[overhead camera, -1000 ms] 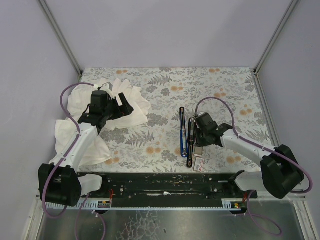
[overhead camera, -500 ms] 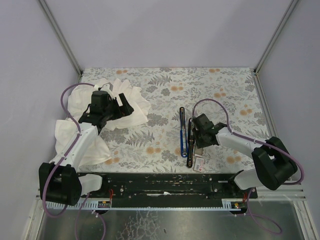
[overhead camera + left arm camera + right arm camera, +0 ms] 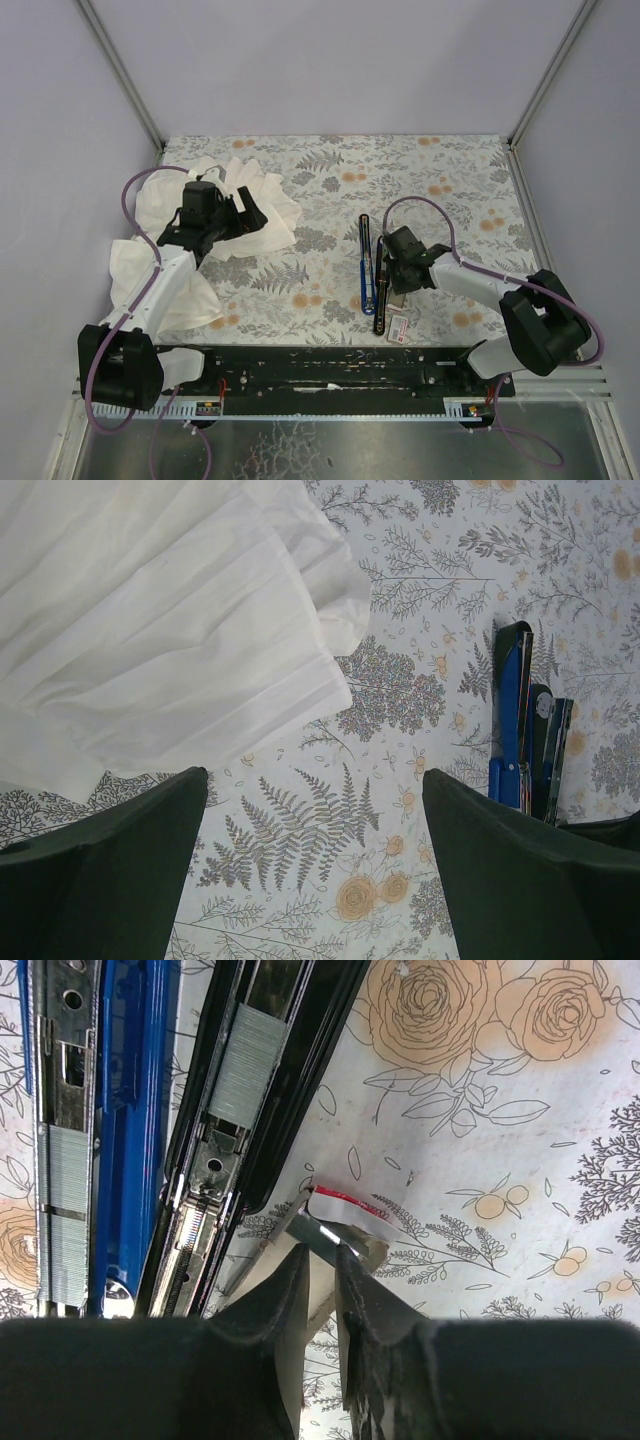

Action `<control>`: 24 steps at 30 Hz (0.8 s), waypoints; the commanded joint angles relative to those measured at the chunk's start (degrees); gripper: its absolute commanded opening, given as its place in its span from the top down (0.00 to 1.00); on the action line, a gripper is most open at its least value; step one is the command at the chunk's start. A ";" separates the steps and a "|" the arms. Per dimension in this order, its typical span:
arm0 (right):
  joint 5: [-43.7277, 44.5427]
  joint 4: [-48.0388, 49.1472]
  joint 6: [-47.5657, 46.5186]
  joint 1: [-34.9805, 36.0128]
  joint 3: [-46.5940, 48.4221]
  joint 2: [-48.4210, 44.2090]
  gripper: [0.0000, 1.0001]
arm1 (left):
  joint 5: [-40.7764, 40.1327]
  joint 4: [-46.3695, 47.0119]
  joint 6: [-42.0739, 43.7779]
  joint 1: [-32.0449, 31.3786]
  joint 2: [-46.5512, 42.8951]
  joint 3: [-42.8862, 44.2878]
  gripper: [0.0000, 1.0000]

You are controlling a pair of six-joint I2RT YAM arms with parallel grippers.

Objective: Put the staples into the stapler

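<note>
Right gripper (image 3: 320, 1258): it is low over the table, just beside the near end of the black stapler. Its jaws are almost pressed together, with only a thin gap. Its dark body fills the bottom of its own camera view.
Silver bit (image 3: 318, 1232): a small shiny grey piece sits right at the fingertips. It is too hard to tell if the jaws pinch it or only touch it.
Staple box (image 3: 398, 326): it is tiny and white with a red edge. It lies on the table just beside the near end of the black stapler. In the wrist view the fingers hide most of it.
Staplers (image 3: 372, 272): two lie open and flat, right of the middle of the table, one blue and one black, side by side. Both ends are cut off in the right wrist view.
Grey staples (image 3: 245, 1065): a block sits in the black stapler's metal channel. More sit in the metal rail by the blue stapler.
Left gripper (image 3: 313, 810): its jaws are spread wide with nothing between them. It hangs by the cloth's edge, well apart from the staplers.
Cloth (image 3: 180, 630): it is big, white and rumpled, on the left. The left arm hides part of it.
Table (image 3: 450, 170): it is covered in ferns and flowers.
</note>
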 commanded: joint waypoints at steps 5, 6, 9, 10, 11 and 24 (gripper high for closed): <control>1.45 -0.60 -0.40 -0.04 1.94 2.21 0.76 | 1.19 0.33 -0.01 0.69 -0.32 -0.48 0.12; 1.53 -0.67 -0.36 -0.07 1.94 2.30 0.76 | 1.20 0.33 -0.04 0.71 -0.35 -0.49 0.12; 1.53 -0.76 -0.38 -0.07 2.16 2.70 0.74 | 1.17 0.33 0.00 0.78 -0.51 -0.49 0.12; 1.45 -0.82 -0.44 -0.07 2.25 2.89 0.74 | 1.20 0.33 -0.05 0.80 -0.67 -0.47 0.12; 1.36 -0.84 -0.43 0.01 2.36 3.10 0.74 | 1.26 0.33 -0.08 0.79 -0.62 -0.49 0.12; 3.65 -2.27 1.44 1.25 2.68 3.41 0.95 | 1.18 0.60 -0.02 0.83 -1.42 -0.66 0.12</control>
